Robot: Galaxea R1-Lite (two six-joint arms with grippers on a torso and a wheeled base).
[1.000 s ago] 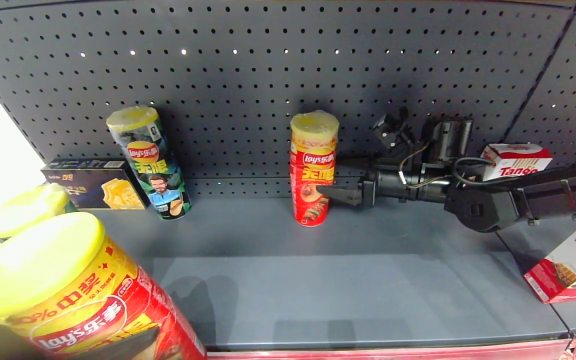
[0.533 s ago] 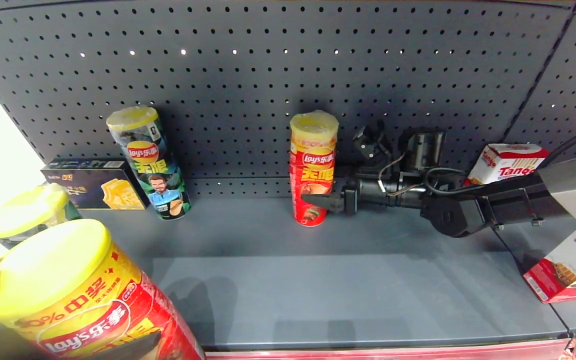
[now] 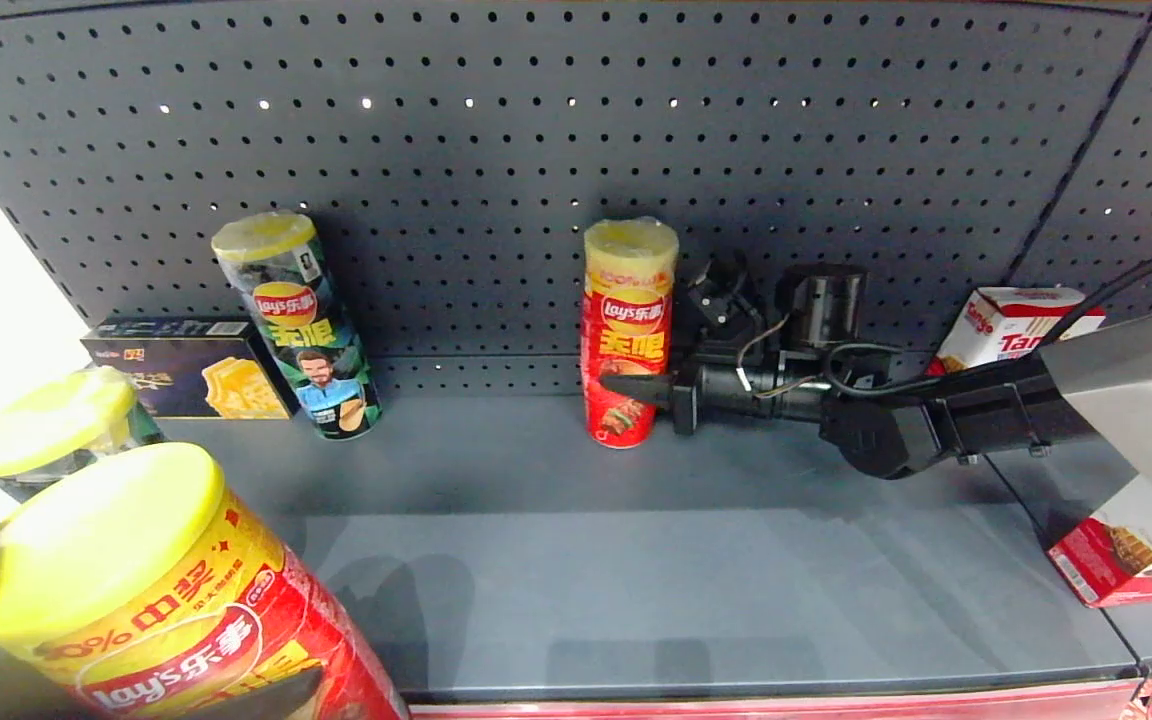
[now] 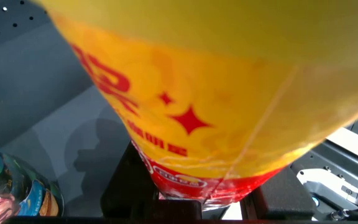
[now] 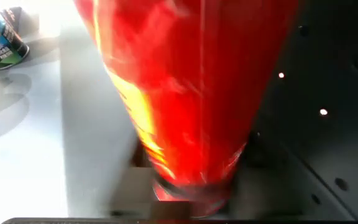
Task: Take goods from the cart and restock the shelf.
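Head view: red can (image 3: 629, 335) is stood on the grey shelf (image 3: 576, 590) by the pegboard (image 3: 536, 120), clasped by the right tool (image 3: 638, 386).
Left wrist view: yellow-and-red can (image 4: 191, 112) is held by the left tool (image 4: 188, 202).
Right wrist view: red can is gripped.

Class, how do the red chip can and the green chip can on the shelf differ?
The red can has a red wrap; the green can is dark green. The right gripper sits at the red can; the green can stands free, beside a dark box. Both have yellow lids.
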